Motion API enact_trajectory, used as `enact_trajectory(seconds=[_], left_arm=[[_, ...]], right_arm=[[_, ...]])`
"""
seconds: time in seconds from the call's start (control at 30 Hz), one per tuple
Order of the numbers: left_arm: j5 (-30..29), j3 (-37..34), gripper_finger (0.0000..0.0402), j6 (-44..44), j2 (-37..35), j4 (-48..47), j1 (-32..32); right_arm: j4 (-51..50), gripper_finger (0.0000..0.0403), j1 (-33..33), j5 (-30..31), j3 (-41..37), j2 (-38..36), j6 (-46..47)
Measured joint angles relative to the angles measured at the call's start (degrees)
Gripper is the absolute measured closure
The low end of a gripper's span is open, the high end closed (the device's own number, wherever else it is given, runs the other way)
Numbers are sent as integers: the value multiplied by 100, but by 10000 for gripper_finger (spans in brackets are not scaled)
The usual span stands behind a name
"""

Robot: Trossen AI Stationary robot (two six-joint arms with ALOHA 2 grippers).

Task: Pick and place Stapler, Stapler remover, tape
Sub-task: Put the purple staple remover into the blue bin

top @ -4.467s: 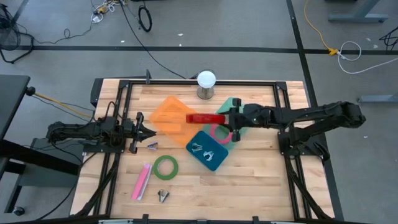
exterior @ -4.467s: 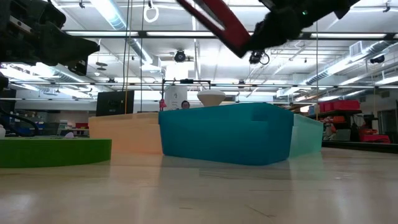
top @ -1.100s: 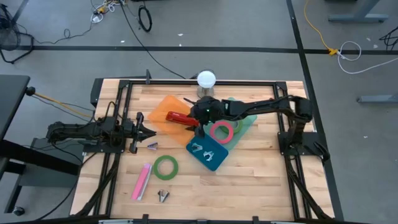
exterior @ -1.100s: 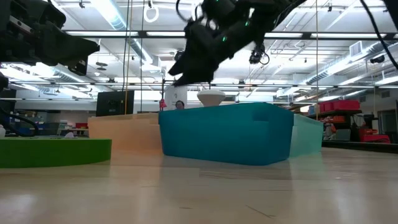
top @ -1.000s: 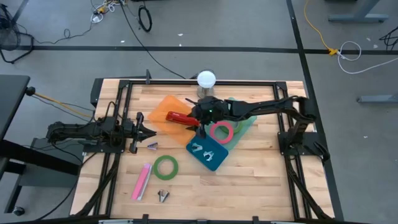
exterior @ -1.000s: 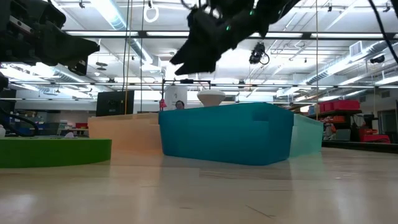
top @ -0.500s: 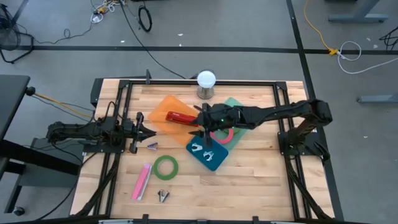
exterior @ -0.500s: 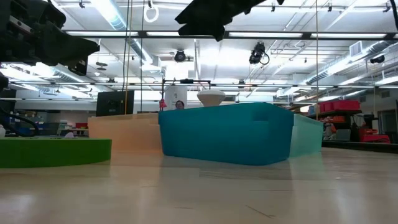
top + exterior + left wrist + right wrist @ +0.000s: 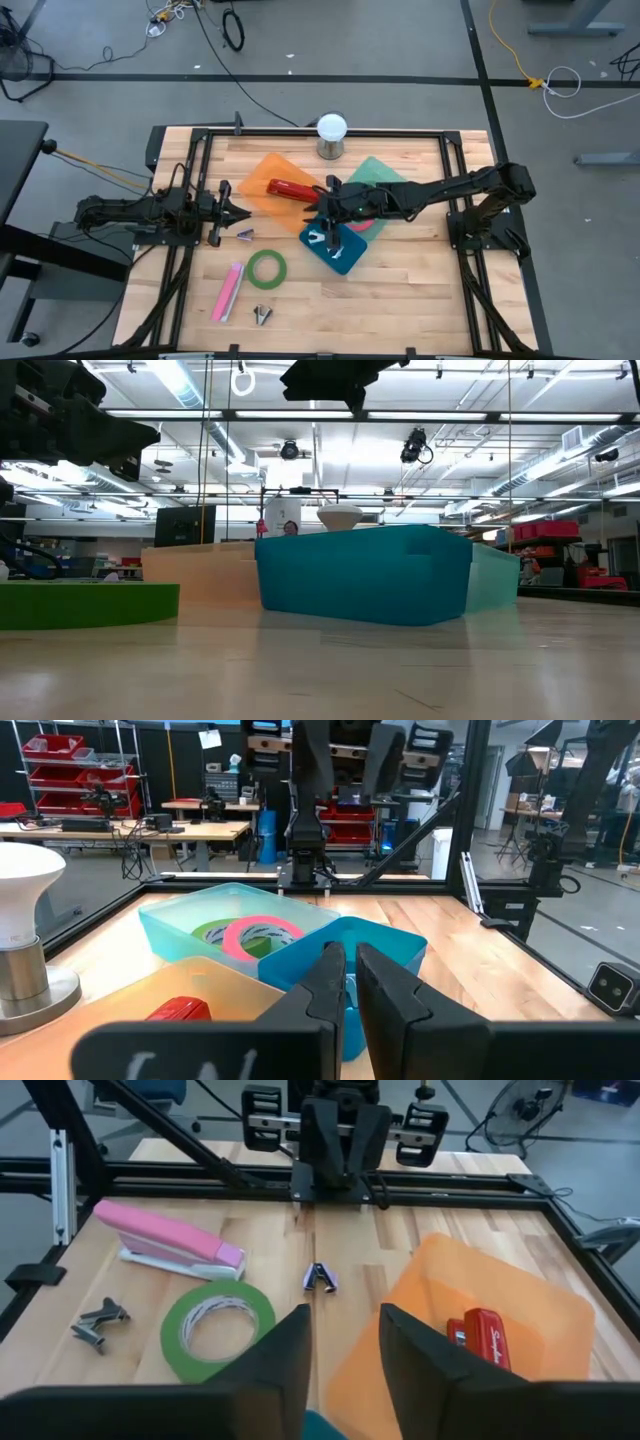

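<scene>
Overhead, the right claw (image 9: 327,212) hangs half-open and empty over the blue bin's (image 9: 349,257) far edge.

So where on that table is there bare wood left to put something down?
The widest free patch is the wood on the right side of the table, past the blue bin. A smaller patch lies between the green tape roll and that bin. The middle is crowded: orange tray, teal tray, and the right end effector over them.
</scene>
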Motion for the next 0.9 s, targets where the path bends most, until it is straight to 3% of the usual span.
enact_trajectory(seconds=[0.2,0.5,0.63,0.9], left_arm=[[1,2,369,-2,0,0,1],[-1,2,369,0,0,0,1],[1,0,369,0,0,-13,1],[1,1,369,0,0,-13,-1]], right_arm=[[249,311,-5,-12,-138,2,156],[2398,368,46,-757,-1482,-103,417],[2501,396,97,-779,-2052,-411,400],[2796,401,165,-745,-3423,-1409,395]])
